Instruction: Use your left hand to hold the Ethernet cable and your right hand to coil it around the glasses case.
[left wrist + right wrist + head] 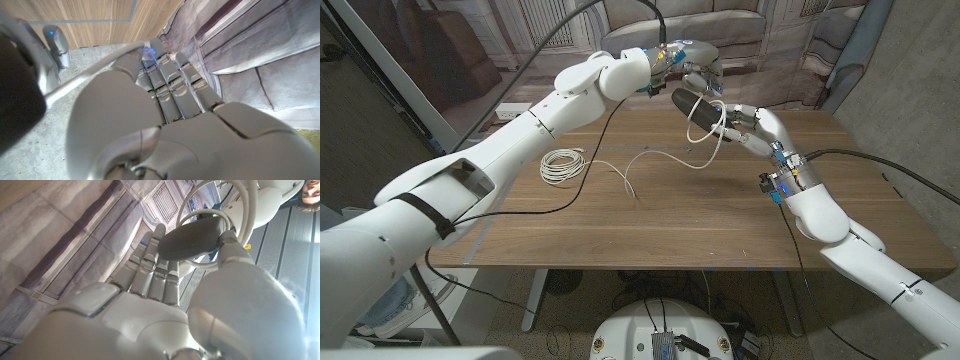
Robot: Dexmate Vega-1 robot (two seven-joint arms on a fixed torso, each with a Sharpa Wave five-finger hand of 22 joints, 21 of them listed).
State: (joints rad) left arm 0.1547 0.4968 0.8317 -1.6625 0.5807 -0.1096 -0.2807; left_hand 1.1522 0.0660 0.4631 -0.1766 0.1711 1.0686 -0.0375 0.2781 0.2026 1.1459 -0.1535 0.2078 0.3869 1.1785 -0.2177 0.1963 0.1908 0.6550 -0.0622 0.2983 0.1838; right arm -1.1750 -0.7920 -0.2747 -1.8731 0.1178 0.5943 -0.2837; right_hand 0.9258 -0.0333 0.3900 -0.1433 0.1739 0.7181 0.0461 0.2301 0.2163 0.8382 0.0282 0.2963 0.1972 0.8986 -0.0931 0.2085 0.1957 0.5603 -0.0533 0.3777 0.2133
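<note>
So mid-coil at the upper middle of the frame: the right robot hand holds the glasses case (696,109) above the bench (650,220), the left robot hand loops the white cable (715,135) around it, probably another wrap next.

Head view evenly lit, sharp; soft shadows on table (650,220). Wrist views: near hands blurred, strong glare by right hand (150,305).
</note>
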